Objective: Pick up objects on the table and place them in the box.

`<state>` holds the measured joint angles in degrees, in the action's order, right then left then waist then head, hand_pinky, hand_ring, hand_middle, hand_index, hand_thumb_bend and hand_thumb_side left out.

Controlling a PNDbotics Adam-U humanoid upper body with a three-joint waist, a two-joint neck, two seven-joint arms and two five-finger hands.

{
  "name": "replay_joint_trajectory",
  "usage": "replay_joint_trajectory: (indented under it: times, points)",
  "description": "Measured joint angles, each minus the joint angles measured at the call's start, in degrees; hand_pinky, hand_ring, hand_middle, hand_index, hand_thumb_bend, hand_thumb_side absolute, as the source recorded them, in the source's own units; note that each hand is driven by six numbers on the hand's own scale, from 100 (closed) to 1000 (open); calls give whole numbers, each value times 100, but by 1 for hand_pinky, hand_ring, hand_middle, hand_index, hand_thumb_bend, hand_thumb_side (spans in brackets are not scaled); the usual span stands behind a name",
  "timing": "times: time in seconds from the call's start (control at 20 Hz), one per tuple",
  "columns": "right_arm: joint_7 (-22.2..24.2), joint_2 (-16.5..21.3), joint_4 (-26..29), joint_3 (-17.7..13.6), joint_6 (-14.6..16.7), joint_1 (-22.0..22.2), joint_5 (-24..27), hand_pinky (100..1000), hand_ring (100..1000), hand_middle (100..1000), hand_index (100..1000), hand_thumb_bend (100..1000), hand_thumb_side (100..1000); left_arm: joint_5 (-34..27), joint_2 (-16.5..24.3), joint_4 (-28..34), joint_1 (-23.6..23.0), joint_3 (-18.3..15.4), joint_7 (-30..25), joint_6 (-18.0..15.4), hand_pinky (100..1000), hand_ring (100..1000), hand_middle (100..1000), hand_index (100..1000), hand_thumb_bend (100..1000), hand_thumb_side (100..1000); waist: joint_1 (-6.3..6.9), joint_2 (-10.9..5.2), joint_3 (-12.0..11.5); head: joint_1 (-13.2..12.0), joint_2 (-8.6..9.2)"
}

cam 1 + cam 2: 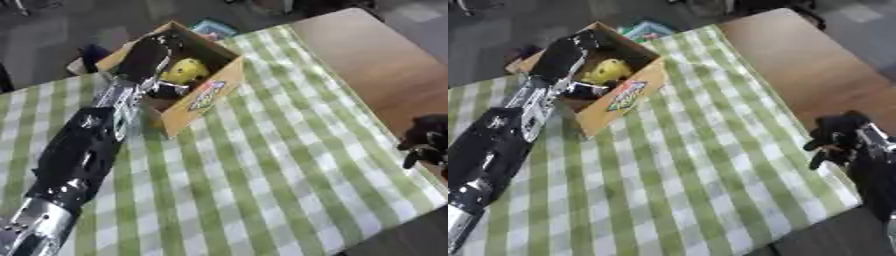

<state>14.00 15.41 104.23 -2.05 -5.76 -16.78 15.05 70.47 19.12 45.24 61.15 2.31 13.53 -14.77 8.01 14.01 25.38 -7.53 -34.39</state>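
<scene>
Left hand (150,50): reaches into the box (203,97) near the tabletop's far edge; grip cannot be told.
Yellow object (184,71): in the box, just beside the left hand.
Right hand (837,137): fingers curled, holding nothing, at the tabletop's right edge.

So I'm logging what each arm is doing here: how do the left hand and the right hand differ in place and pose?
The left hand reaches into the cardboard box, above a yellow object; the right hand sits at the table's right edge, away from the box. The left arm stretches far across the checked cloth; the right hand has its fingers curled, holding nothing. Both are black.
</scene>
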Motion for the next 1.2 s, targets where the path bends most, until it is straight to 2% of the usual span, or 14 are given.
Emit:
replay_joint_trajectory:
  times: [0.05,0.1,0.2,0.3,0.5,0.55,0.6,0.75,0.95,1.05,1.2]
  points:
    - [-3,0,-1,-2,-2,27,0,401,569,563,697,100,754,-139,0,57,-24,3,-43,-28,723,674,695,753,316,208,-34,-33,-64,15,-25]
    - [-8,0,-1,-4,-7,50,0,402,569,563,697,100,753,-329,3,138,-50,11,-91,-58,709,643,663,735,230,210,-65,-68,-140,32,-40]
    - [-16,0,-3,-8,-11,109,0,402,569,564,697,100,749,-834,31,358,-128,58,-230,-93,694,617,637,715,124,217,-118,-140,-325,79,-97]
    - [-27,0,-8,-15,-15,161,1,403,569,564,697,100,748,-1450,154,668,-247,122,-425,-83,686,605,623,705,100,241,-156,-211,-513,141,-161]
    - [-65,0,-41,-61,-16,275,7,403,569,562,697,100,735,-2869,531,1536,-704,220,-779,70,636,540,563,657,100,333,-297,-322,-951,292,-292]
    - [-74,0,-41,-78,-9,294,10,403,569,562,697,100,732,-3258,642,1793,-875,223,-837,130,626,527,550,646,100,374,-345,-336,-1059,327,-322]
    - [-85,0,-41,-84,-4,318,12,403,569,561,697,100,727,-3659,752,2054,-1066,223,-877,193,613,514,536,634,100,452,-385,-344,-1160,361,-346]
    - [-120,0,-42,-124,21,376,18,402,569,561,697,100,722,-5027,1023,2887,-1795,193,-887,378,586,497,519,611,100,567,-483,-353,-1446,432,-411]
    - [-165,0,-41,-173,65,441,19,401,568,560,697,100,721,-6783,1274,4053,-2912,28,-758,511,567,485,508,600,100,621,-641,-354,-1759,477,-441]
    - [-190,0,-41,-200,87,486,19,401,568,560,698,100,724,-7325,1269,4541,-3327,-75,-709,556,563,483,506,597,100,637,-668,-351,-1908,478,-462]
    - [-235,0,-40,-240,111,532,19,400,567,559,697,100,718,-7766,1104,5074,-3753,-231,-634,612,558,479,502,592,100,672,-710,-345,-2086,461,-489]
